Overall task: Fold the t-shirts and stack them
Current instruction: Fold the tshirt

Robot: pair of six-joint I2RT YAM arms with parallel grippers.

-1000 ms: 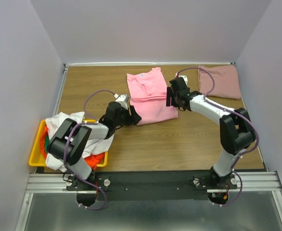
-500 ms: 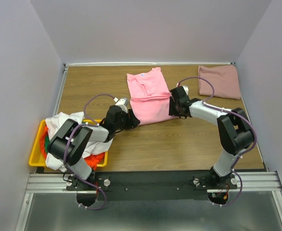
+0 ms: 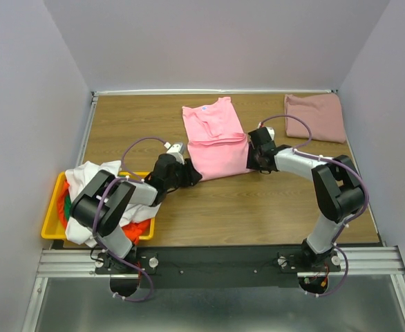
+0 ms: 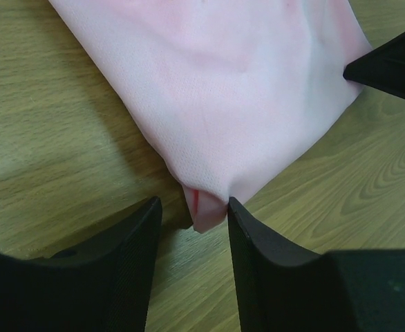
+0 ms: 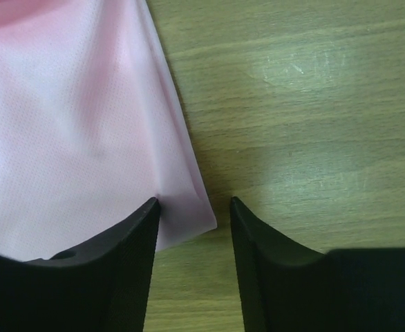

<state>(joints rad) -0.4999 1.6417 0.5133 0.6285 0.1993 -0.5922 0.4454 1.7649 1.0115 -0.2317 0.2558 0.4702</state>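
**Left gripper**: jaws parted, nothing clamped. The near-left corner of the bright pink t-shirt lies in the gap. Its folded edge touches the inner face of the right-hand finger in the wrist view (the other finger stands just clear of the cloth).

**Right gripper**: jaws likewise parted. The shirt's near-right corner sits between them, against the left-hand finger, with bare wood beside the other.

**Top view:** both grippers are low at the near edge of the bright pink t-shirt, one at each corner. The shirt lies folded and flat on the wooden table, its neck end away from the arms.

**Farther out:** a dusty rose t-shirt lies folded at the far right corner, well apart from both grippers. White, orange and green t-shirts are heaped in the yellow bin at the near left, partly behind the left arm.
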